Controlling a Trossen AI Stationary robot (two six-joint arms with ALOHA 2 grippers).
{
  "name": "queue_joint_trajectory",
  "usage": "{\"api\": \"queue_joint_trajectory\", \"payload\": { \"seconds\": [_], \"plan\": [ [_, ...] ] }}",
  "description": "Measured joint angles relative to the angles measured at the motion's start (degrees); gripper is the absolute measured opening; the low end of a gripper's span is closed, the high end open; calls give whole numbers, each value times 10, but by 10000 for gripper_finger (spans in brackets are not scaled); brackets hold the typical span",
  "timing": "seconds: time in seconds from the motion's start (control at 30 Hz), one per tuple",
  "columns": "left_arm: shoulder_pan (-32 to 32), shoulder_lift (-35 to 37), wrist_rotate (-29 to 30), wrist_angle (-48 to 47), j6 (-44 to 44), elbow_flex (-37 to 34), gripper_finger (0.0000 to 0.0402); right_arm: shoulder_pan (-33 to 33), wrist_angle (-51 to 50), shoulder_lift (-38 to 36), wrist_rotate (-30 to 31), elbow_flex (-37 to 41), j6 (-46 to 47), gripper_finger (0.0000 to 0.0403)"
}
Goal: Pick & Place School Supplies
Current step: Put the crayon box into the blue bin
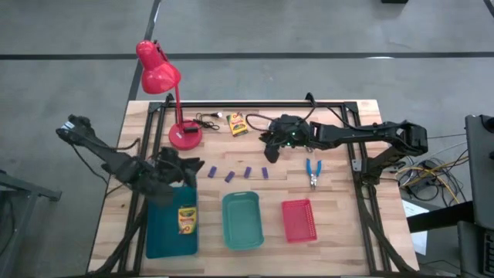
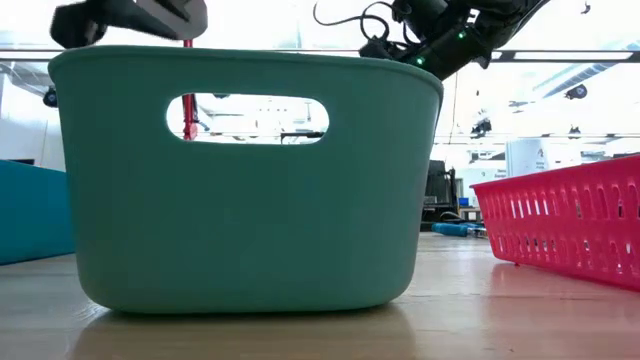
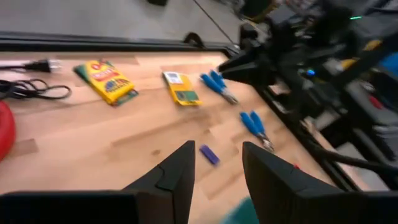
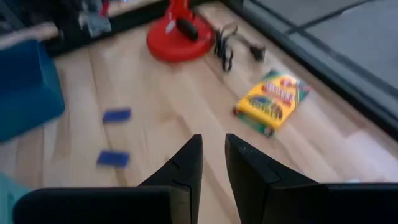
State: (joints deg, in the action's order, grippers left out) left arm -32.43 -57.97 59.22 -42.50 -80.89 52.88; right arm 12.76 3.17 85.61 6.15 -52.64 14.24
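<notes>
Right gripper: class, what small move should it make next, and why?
Probably ease the right gripper forward and down toward the crayon box: its fingers are empty and slightly apart, and that box lies on the table just ahead, not yet put away.

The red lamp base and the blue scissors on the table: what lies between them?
In the high view, between lamp base and scissors lie four purple blocks.

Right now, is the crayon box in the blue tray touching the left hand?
No. In the high view the left hand hangs over the blue tray's back edge well above the crayon box.
</notes>
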Motion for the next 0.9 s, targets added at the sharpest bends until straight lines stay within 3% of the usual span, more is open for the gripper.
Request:
{"api": "queue_joint_trajectory", "payload": {
  "seconds": [0.2,0.5,0.7,0.9],
  "plan": [
    [75,-43,-45,112,20,-50,137,21,52,25,-7,-2,17,68],
    [158,-81,-68,371,110,-140,138,56,129,88,-88,-5,15,68],
    [228,-89,-177,492,161,-193,137,64,117,137,-112,-38,8,68],
    [323,-84,-286,547,236,-242,136,74,116,178,-117,-93,-32,68]
  ]
}}
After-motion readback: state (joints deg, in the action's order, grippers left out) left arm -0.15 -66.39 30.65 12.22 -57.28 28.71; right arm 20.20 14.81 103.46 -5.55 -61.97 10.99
